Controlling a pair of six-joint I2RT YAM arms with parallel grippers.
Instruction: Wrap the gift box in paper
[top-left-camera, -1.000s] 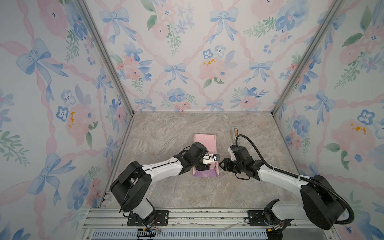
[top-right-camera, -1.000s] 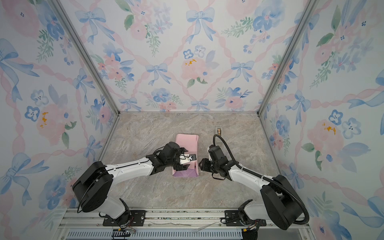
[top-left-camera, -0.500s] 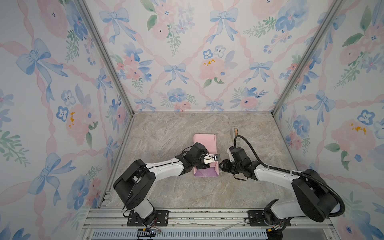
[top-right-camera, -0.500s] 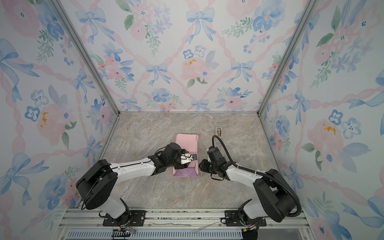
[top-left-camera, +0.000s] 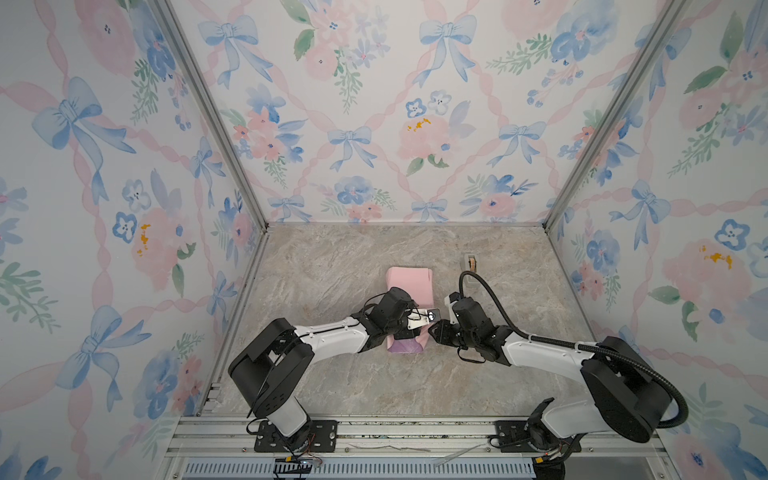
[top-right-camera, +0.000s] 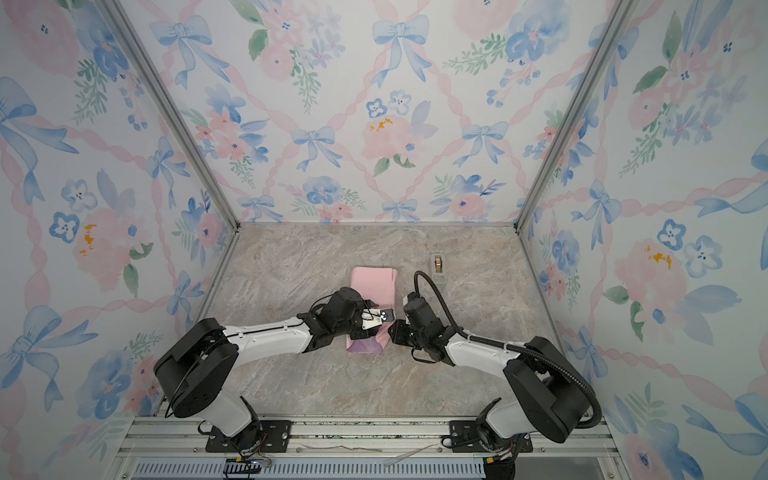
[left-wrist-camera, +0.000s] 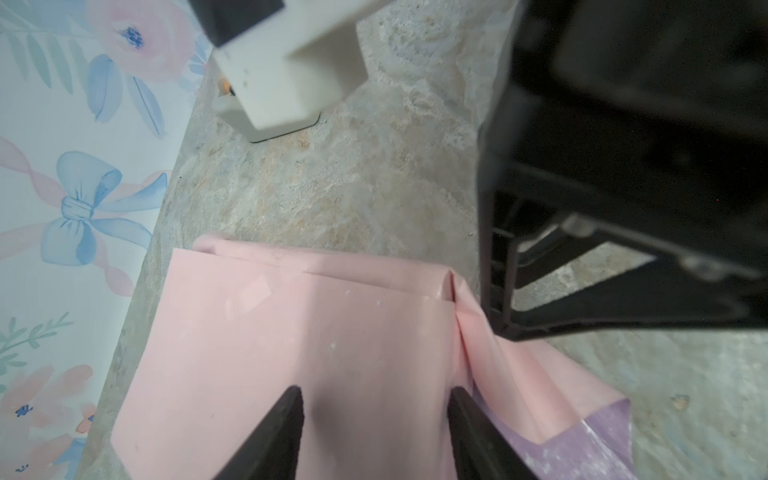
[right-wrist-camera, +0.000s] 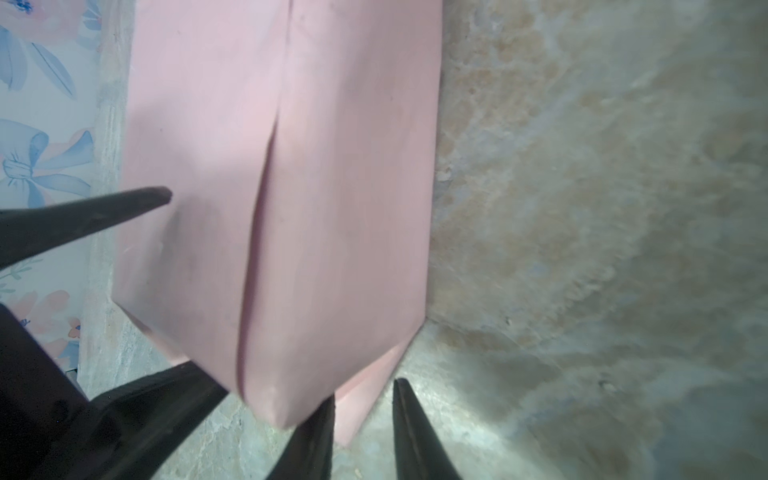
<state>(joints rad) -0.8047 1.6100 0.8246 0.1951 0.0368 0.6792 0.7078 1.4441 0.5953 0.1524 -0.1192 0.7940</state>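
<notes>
Gift box, hidden inside the pink paper (top-left-camera: 409, 286) near the tape dispenser (top-left-camera: 471, 266): left gripper (left-wrist-camera: 374, 395) spread open atop it, right gripper (right-wrist-camera: 365, 392) narrowly parted astride the end flap (right-wrist-camera: 386, 361), which may tear or unfold if pinched askew.

Beige tape dispenser (top-left-camera: 471, 265), apparently upright, on marble tabletop (top-left-camera: 332, 270)

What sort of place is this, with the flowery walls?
Probably a staged robot test booth, not a home: bow-and-flower printed wall panels in metal framing, a marble-look tabletop, two black-and-white robot arms bolted to a rail.
</notes>
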